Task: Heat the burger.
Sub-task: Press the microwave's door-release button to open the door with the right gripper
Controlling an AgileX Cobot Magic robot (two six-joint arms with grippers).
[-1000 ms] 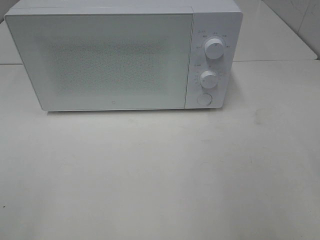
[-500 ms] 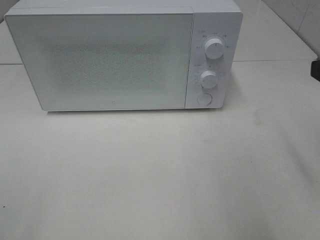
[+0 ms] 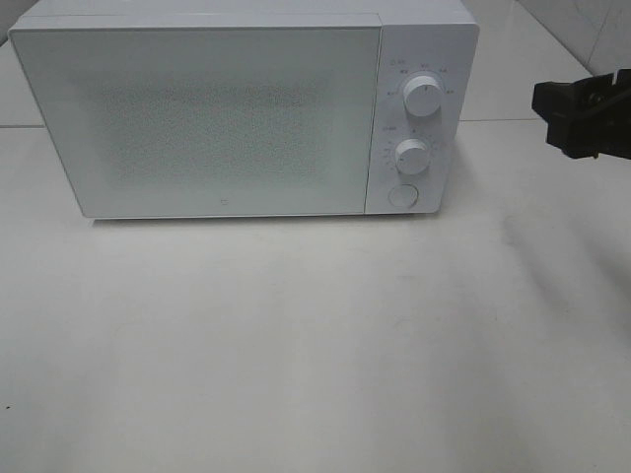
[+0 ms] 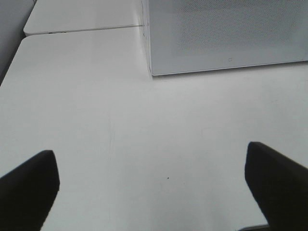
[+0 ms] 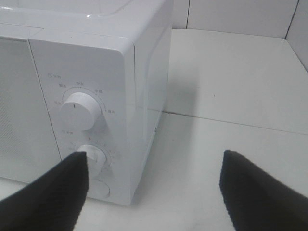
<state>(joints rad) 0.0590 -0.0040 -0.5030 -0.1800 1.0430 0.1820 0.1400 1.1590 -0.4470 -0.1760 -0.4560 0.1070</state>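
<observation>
The burger is out of view in every frame. A white microwave (image 3: 227, 108) stands at the back of the table with its door shut. My right gripper (image 3: 548, 116) hangs open to the right of the microwave's control panel, level with the knobs. In the right wrist view its two dark fingers (image 5: 53, 192) are spread wide with nothing between them, and the panel (image 5: 82, 110) is close in front. My left gripper (image 4: 151, 190) is open and empty over bare table, in front of the microwave's left corner (image 4: 150, 72).
The panel has an upper knob (image 3: 424, 98), a lower knob (image 3: 412, 157) and a round button (image 3: 402, 195). The white tabletop (image 3: 315, 335) stretches in front of the microwave. A tiled wall (image 3: 592, 30) rises at the back right.
My right gripper has come into the exterior view from the right edge and moved left toward the microwave. The microwave has not moved.
</observation>
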